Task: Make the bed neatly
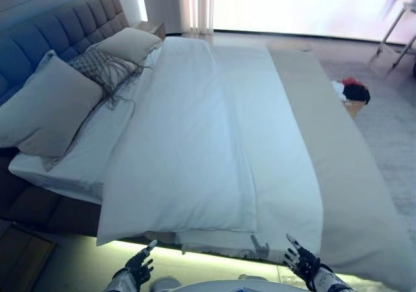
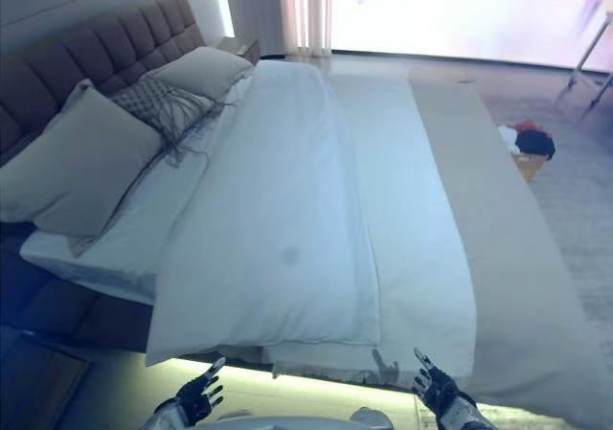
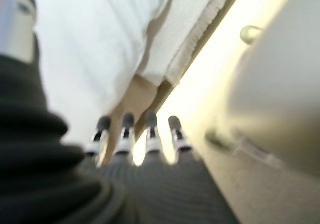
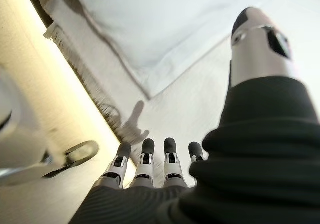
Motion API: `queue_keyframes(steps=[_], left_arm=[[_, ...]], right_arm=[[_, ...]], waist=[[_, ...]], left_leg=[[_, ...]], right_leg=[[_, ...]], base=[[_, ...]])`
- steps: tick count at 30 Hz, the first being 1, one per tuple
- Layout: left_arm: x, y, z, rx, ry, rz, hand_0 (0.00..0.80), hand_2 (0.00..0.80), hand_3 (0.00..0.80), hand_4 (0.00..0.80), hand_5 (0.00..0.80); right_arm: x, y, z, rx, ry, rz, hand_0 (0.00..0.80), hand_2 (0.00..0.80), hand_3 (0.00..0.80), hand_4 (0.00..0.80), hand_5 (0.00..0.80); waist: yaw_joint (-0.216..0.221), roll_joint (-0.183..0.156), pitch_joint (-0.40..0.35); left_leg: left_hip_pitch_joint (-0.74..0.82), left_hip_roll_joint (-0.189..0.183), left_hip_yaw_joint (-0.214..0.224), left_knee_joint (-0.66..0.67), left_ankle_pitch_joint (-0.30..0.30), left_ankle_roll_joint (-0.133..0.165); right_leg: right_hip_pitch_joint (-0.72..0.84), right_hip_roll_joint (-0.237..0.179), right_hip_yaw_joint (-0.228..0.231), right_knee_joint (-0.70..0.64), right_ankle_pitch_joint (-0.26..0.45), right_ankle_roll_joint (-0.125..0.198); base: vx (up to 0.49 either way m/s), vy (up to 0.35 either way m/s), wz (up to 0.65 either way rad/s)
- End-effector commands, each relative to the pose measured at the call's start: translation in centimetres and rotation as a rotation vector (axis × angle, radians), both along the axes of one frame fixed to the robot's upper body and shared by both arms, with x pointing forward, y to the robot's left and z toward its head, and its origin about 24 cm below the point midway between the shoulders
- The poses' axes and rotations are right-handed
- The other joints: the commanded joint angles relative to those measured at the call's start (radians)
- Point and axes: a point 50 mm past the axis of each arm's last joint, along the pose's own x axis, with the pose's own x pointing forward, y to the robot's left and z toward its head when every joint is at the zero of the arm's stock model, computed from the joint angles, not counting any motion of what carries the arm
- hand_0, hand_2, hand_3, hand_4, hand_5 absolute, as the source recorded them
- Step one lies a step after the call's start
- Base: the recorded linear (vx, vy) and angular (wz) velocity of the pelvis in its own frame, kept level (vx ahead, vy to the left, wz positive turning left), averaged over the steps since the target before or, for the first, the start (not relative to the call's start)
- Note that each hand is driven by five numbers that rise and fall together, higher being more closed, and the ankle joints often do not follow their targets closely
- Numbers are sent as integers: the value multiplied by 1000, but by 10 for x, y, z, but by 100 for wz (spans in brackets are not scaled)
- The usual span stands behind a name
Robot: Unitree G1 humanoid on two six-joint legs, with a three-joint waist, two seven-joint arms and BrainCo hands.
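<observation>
Clutter is light from where I sit: a small heap of red, white and black items [image 1: 351, 90] sits in a box beyond the bed's foot end, a nightstand [image 1: 152, 27] stands by the headboard [image 1: 62, 28], and pale furniture legs [image 1: 396, 35] show in the far corner near the bright window. Nothing lies between my hands and the mattress edge.

The bed [image 1: 58, 211] runs lengthwise from the headboard on my left toward the foot on my right. On it the white duvet [image 1: 188, 142] lies with its long axis across the bed, folded over itself so its near corner hangs off the side nearest me, above the lit strip under the frame. A beige runner [image 1: 338, 155] crosses the foot end and drapes down.

I count three pillows: one large grey pillow [image 1: 49, 106], one fringed patterned cushion [image 1: 101, 67] and one pale pillow [image 1: 130, 45], all grouped at the head.

My left hand [image 1: 138, 265] and right hand [image 1: 301, 259] hover low before the near edge, fingers straight and spread, grasping nothing.
</observation>
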Motion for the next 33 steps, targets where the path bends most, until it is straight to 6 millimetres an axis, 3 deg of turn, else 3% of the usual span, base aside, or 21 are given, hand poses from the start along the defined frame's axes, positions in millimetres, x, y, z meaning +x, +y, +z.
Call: queue_keyframes(steps=[1,4,6,8,11,16,20,27,33], left_arm=[[38,1,16,-9,-172,49,0,0,0,0,0],[52,0,23,-33,-232,51,0,0,0,0,0],[61,-2,28,-49,-276,36,0,0,0,0,0],[72,-6,34,-77,-319,52,0,0,0,0,0],[96,-18,50,-154,-433,95,0,0,0,0,0],[107,-34,57,-180,-441,99,0,0,0,0,0],[88,-33,38,-154,-278,153,0,0,0,0,0],[13,-12,-3,-31,117,293,0,0,0,0,0],[-2,9,-4,57,176,329,0,0,0,0,0]], right_arm=[[31,12,5,20,-46,29,0,0,0,0,0],[25,11,3,36,-21,11,0,0,0,0,0],[21,13,1,43,-17,-8,0,0,0,0,0],[19,14,0,46,-12,-20,0,0,0,0,0],[36,12,6,24,-63,-48,0,0,0,0,0],[69,15,18,-9,-156,-68,0,0,0,0,0],[69,22,16,16,-167,-94,0,0,0,0,0],[41,36,0,45,-83,-100,0,0,0,0,0],[24,41,-7,79,-49,-97,0,0,0,0,0]], waist=[[61,-9,59],[67,1,54],[63,21,70],[51,39,88],[46,55,130],[61,64,149],[69,49,126],[58,-10,32],[56,-36,-25]], left_leg=[[-128,-70,-46,25,112,-19],[-121,-86,-43,-3,106,15],[-117,-83,-49,1,101,30],[-120,-84,-66,4,99,39],[-164,-89,-58,10,96,38],[-198,-85,-71,-43,117,35],[-164,-76,-97,-135,140,30],[-75,-57,-73,-147,109,31],[2,-48,-59,-150,85,27]], right_leg=[[106,63,-43,-43,12,-11],[86,62,-55,-4,-19,-12],[25,42,-72,89,-39,-6],[-35,9,-58,138,-38,6],[-71,-18,-50,89,-3,14],[-79,2,-32,-3,30,15],[-56,17,-40,-60,45,22],[3,32,-56,-70,35,15],[72,46,-53,-78,25,11]], base=[[117,112,-85],[91,98,-50],[30,66,-9],[-2,40,-6],[-172,1,4],[-110,-83,5],[17,-113,10],[137,-76,1],[149,-59,4]])
